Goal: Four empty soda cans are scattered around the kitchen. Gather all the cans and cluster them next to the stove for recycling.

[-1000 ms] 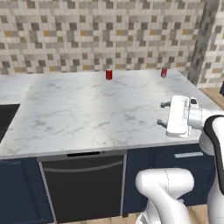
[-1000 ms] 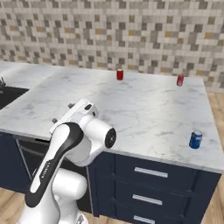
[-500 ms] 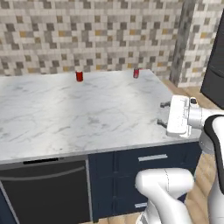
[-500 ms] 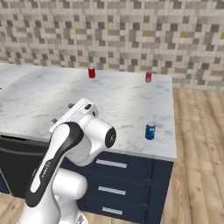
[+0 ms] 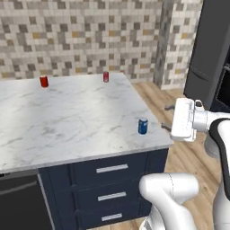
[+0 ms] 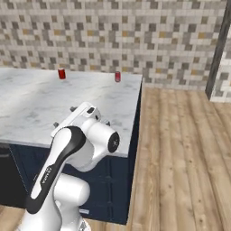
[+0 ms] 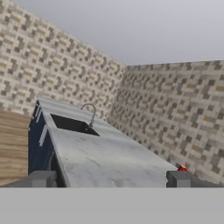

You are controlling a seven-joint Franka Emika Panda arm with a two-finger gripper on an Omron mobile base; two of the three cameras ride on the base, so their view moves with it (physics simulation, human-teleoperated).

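Two red soda cans stand at the back of the white marble counter, near the tiled wall. A blue soda can stands near the counter's front right corner. My gripper is open and empty, level with the blue can and just off the counter's right edge. From the right base the same red cans show beyond my gripper. In the hand view my gripper points along the counter, with one red can by the right fingertip. The stove is out of view.
Navy drawers sit under the counter, and a dark appliance front is at the lower left. Wood floor runs right of the counter's end. A tall dark unit stands at the far right. A sink with a faucet lies far along the counter.
The base has driven to the right, so the whole scene slid left in both base views. The blue can came into the left base view. The arm kept its pose and the jaws stayed open.
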